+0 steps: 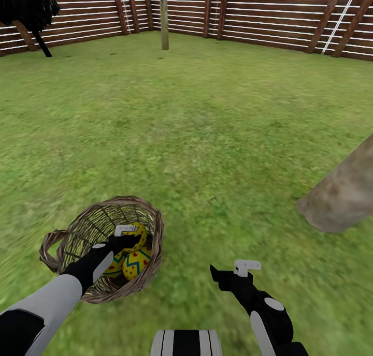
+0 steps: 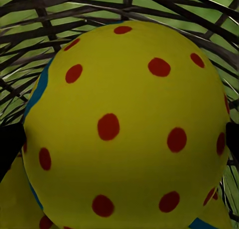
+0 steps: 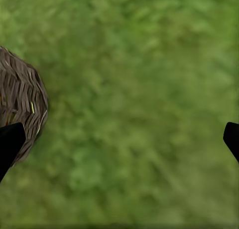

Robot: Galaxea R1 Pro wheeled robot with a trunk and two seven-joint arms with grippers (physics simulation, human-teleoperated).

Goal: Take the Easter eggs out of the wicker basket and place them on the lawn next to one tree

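Eggs point(image 1: 132, 252) lie in the wicker basket point(image 1: 150, 263) on the lawn point(image 1: 207, 138); a thick trunk point(image 1: 344, 193) stands to the right, a fence point(image 1: 259, 14) behind. The left hand point(image 1: 124, 238) reaches into the basket among them; the right hand point(image 1: 228, 273) hovers beside it.

Left wrist: a dotted egg point(image 2: 124, 129) sits between the dark fingertips point(image 2: 10, 144), which seem to touch its sides.

Right wrist: fingertips point(image 3: 9, 141) spread wide over grass, holding nothing, basket point(image 3: 22, 109) alongside.

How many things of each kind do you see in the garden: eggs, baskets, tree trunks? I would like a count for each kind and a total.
Easter eggs, in the wicker basket: 3
Wicker baskets: 1
Pale tree trunks: 2
Dark bushy trees: 1
Total: 7
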